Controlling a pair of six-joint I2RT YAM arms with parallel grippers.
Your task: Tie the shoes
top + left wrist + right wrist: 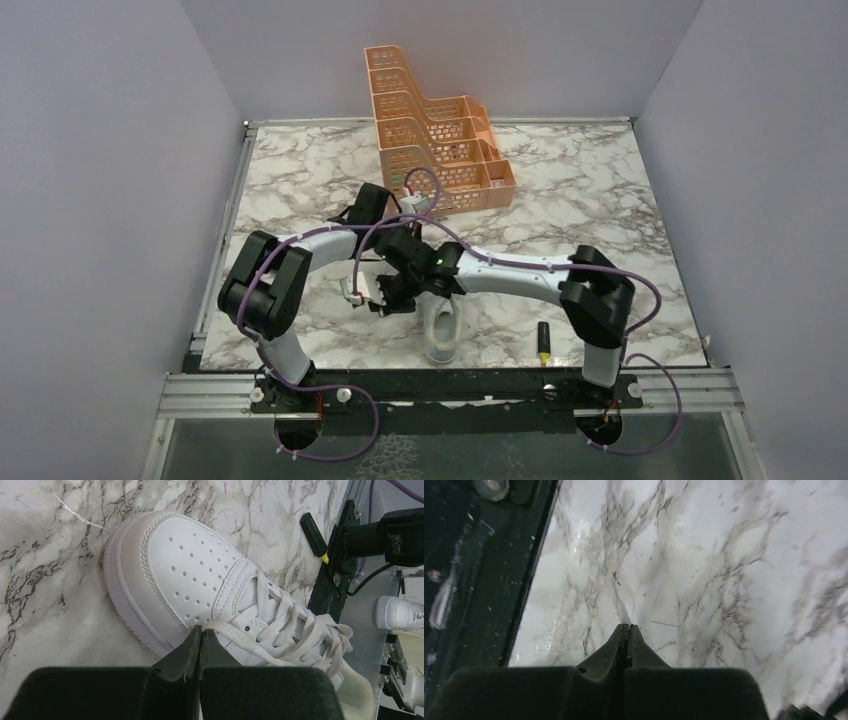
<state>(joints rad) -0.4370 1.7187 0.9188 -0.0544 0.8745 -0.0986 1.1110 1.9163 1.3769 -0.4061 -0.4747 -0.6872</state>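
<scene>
The white sneaker (442, 338) lies on the marble table near the front edge, and its toe shows up close in the left wrist view (185, 575). My left gripper (201, 629) is shut on a white lace (250, 642) that runs from its tips across to the eyelets. My right gripper (626, 626) is shut on a thin white lace end (622, 607) that sticks out past its tips above the bare table. In the top view both wrists cross just left of and above the shoe, and their fingertips are hidden there.
An orange tiered rack (430, 130) stands at the back centre. A black marker with a yellow tip (544, 343) lies right of the shoe and also shows in the left wrist view (315, 535). The table's dark front rail (469, 580) is near my right gripper.
</scene>
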